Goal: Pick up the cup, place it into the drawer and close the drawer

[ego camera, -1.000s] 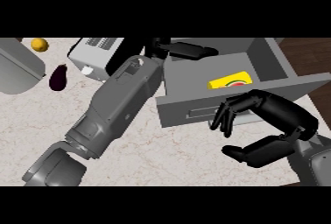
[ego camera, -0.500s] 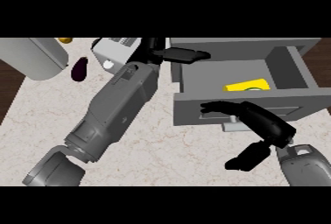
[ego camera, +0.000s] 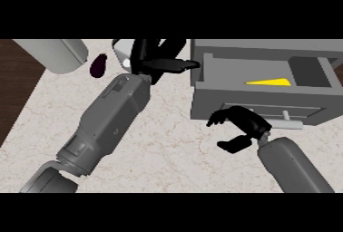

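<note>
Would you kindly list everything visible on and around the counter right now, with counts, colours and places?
Grey open drawer: one, at right, front panel with pale handle.
Yellow wedge-shaped object: one, inside the drawer.
White box-shaped appliance: one, top centre, partly hidden by the left hand.
Dark purple oval object: one, upper left.
Pale grey cylinder: one, top left corner.
Marbled beige counter: one, underneath everything.
Left hand: black, at the white appliance.
Right hand: black, curled, before the drawer front.
</note>
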Controlling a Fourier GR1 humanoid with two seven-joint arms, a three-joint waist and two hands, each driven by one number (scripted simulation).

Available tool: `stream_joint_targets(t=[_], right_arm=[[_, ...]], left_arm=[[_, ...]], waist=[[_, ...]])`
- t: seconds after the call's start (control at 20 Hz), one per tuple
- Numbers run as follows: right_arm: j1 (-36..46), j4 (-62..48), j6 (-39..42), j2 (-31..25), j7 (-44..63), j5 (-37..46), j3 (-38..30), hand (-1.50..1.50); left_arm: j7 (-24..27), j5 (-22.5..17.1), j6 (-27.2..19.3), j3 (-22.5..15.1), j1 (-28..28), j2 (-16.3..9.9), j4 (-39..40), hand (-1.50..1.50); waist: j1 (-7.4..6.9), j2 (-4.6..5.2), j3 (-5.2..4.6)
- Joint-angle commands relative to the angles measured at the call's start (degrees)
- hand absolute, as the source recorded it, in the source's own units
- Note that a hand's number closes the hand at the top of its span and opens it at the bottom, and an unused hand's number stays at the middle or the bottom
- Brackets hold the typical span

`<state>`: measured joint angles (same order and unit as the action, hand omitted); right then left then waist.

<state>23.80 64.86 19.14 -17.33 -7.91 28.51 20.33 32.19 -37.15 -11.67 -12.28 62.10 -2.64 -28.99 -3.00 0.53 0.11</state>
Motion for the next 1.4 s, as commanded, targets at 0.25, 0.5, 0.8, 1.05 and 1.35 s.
stream_joint_targets(t=[0.25, 0.5, 0.8, 1.05, 1.35], right_arm=[[14.21, -25.94, -7.55, -0.58, -14.52, 0.41, -9.13, 1.5], [21.64, -32.56, -10.99, -1.91, -16.59, -2.14, -15.43, 1.5], [29.09, -37.06, -10.68, -5.64, -12.93, -4.17, -19.93, 1.5], [30.18, -36.41, -8.07, -7.5, -12.19, -6.38, -21.62, 1.5], [29.95, -34.11, -4.79, -9.57, -13.02, -8.1, -22.24, 1.5]], left_arm=[[-0.72, -0.43, 4.76, -0.38, -7.26, -3.65, -6.38, -1.5], [-2.84, -0.91, 7.0, -0.72, -10.27, -6.18, -9.97, -1.5], [-4.46, -0.83, 7.99, -1.05, -10.34, -7.65, -12.16, -1.5], [-4.72, -1.0, 10.22, -1.12, -12.08, -9.39, -13.11, -1.5], [-4.78, -1.46, 11.71, -1.67, -13.53, -8.14, -13.7, -1.5]], waist=[[-3.59, 0.94, 0.17], [-5.58, 0.98, 0.23], [-7.24, 1.59, 0.23], [-8.32, 1.77, 0.16], [-8.96, 2.44, 0.13]])
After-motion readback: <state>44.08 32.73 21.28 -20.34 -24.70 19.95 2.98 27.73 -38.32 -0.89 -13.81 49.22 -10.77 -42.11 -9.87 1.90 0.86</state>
